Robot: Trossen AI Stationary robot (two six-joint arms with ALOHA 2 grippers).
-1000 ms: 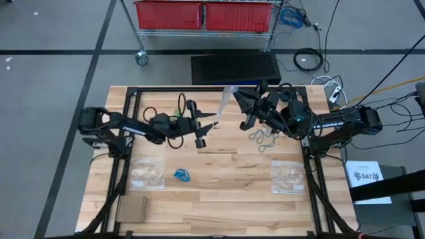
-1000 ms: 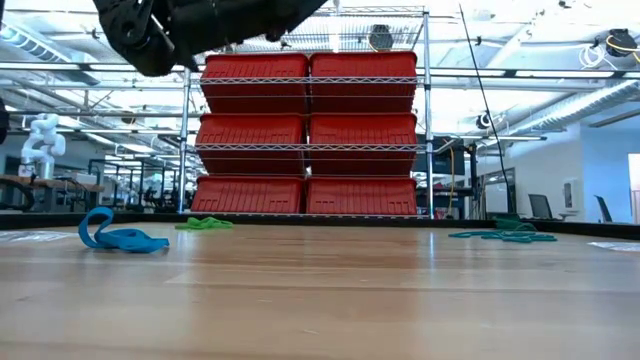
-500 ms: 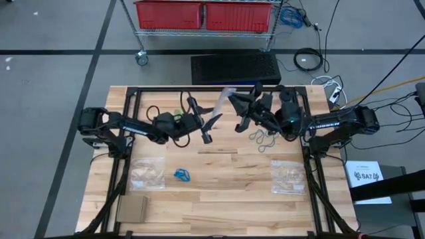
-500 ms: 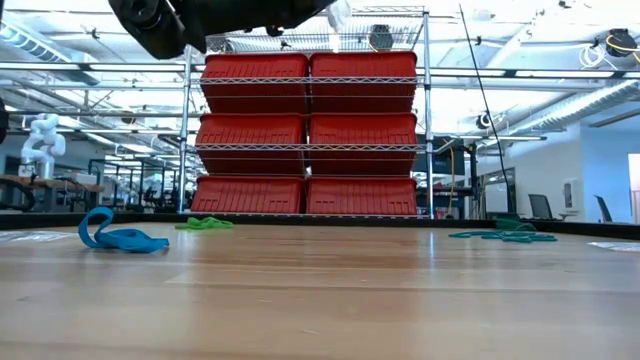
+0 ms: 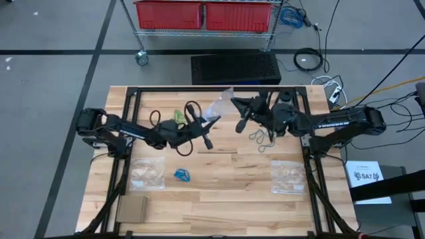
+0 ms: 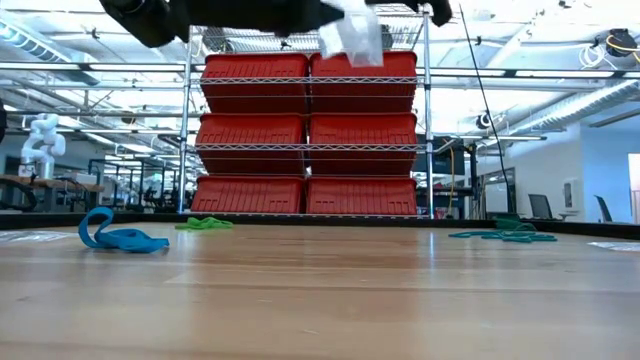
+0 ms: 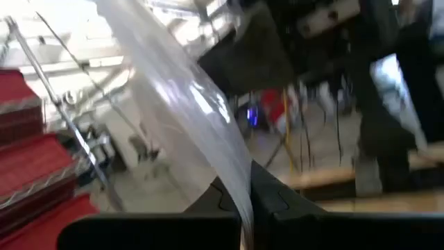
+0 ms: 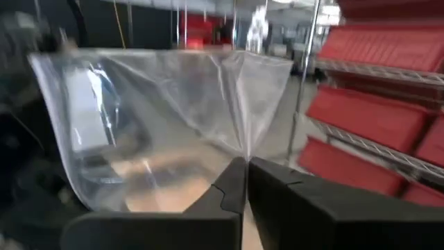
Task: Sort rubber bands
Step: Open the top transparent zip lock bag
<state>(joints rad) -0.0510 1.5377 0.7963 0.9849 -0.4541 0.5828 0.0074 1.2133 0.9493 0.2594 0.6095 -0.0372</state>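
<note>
The blue rubber bands [image 5: 182,175] lie near the front of the counter [image 5: 219,212], with a clear bag [image 5: 146,174] flat on the counter just beside them and another clear bag [image 5: 287,176] on the other side. Farther back, the grey-teal rubber bands [image 5: 260,139] lie under the right arm, and the green rubber bands [image 5: 178,115] lie near the left arm. Above them, both arms hold one raised bag [image 5: 220,103] between them. The left gripper [image 5: 212,120] has just snapped shut on the bag's edge; a second ago it was wide apart and not touching it. The right gripper [image 5: 234,101] is clamped on the other edge. I think they can now pull the bag open for sorting bands into it.
</note>
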